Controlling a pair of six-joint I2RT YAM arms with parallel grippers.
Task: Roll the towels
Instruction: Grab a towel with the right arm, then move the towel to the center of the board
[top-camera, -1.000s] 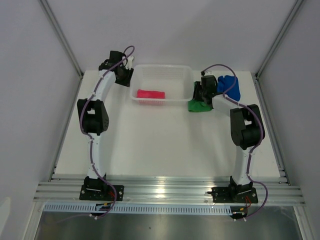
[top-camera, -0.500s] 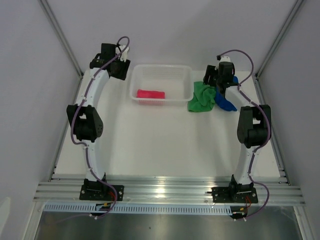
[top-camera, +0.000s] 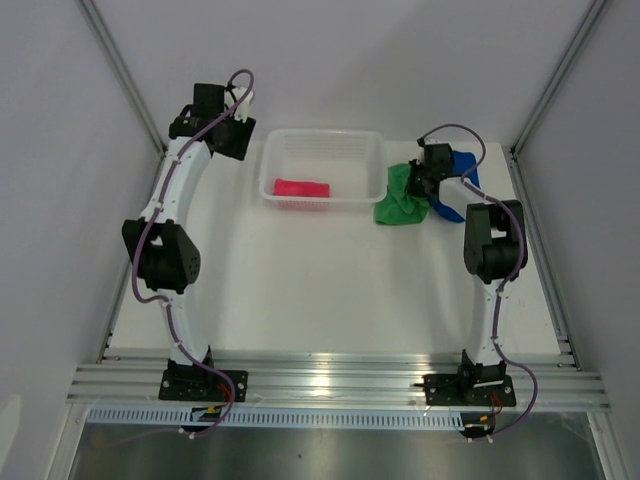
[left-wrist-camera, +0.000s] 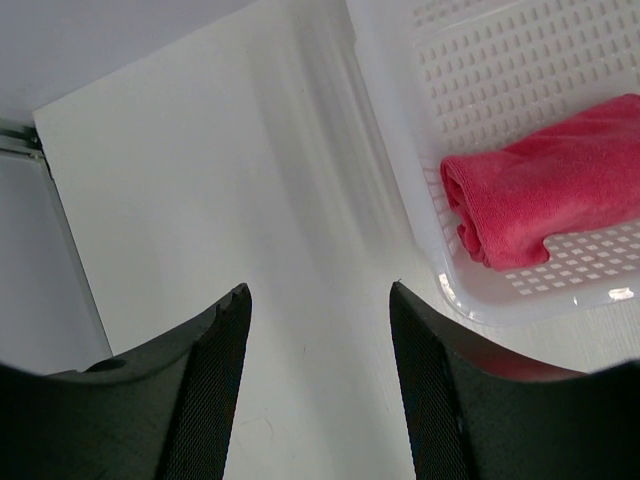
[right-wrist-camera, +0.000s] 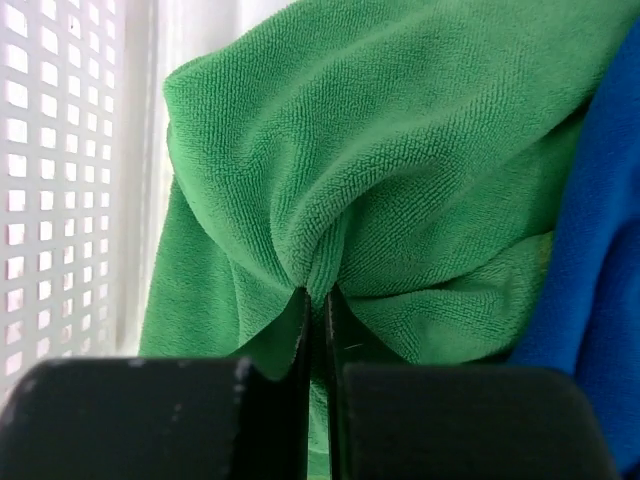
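The green towel (top-camera: 400, 196) lies bunched just right of the white mesh basket (top-camera: 322, 143). My right gripper (top-camera: 421, 181) is shut on a fold of the green towel (right-wrist-camera: 400, 160). The royal blue towel (top-camera: 452, 190) lies behind and right of it, partly under my right arm; it also shows at the right edge of the right wrist view (right-wrist-camera: 600, 300). The bright pink towel (top-camera: 302, 188) lies rolled inside the basket, also seen in the left wrist view (left-wrist-camera: 550, 180). My left gripper (left-wrist-camera: 318, 292) is open and empty above the table, left of the basket.
The basket wall (right-wrist-camera: 60, 170) stands close to the left of the green towel. A metal frame post (top-camera: 125, 75) and the grey side wall stand close behind my left gripper. The table's bare white top (top-camera: 330, 280) spreads in front of the basket.
My right gripper has dropped lower and closed on the green towel. My left arm has swung further back and left, away from the basket.
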